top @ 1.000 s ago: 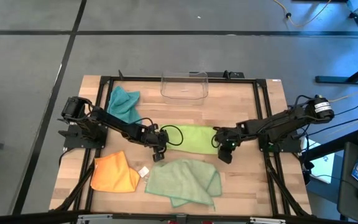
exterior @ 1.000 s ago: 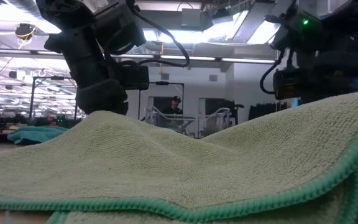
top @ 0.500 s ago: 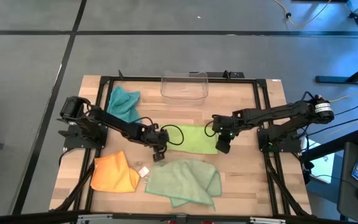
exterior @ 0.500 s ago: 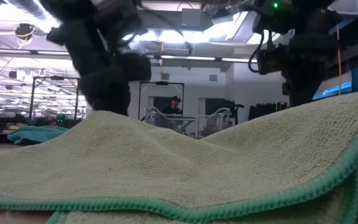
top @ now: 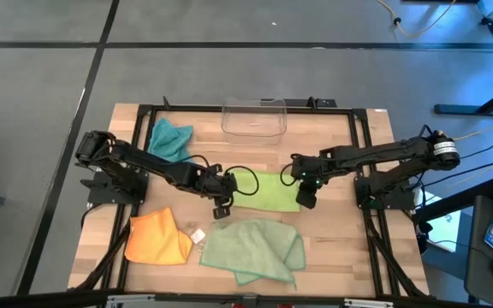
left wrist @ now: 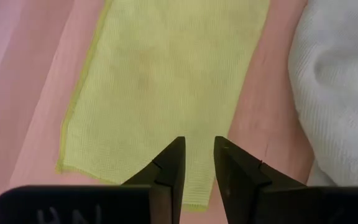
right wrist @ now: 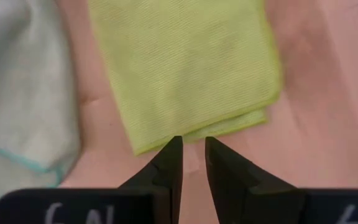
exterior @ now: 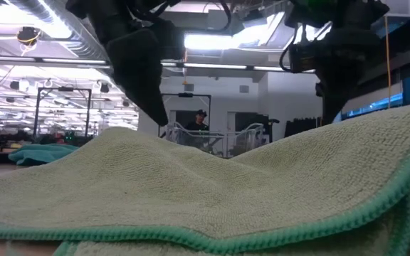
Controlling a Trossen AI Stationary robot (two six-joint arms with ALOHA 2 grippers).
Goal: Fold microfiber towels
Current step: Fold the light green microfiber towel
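Lime green towel (top: 268, 189) folded flat, long axis running 9 to 3 o'clock, left gripper (top: 222, 208) and right gripper (top: 306, 199) at its ends, each narrowly parted, pinching nothing.

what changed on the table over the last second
The right gripper rose a little at the right end of the lime green towel. The left gripper shifted slightly right, to that towel's left end. Neither grips anything. The teal, orange and sage towels stayed put.
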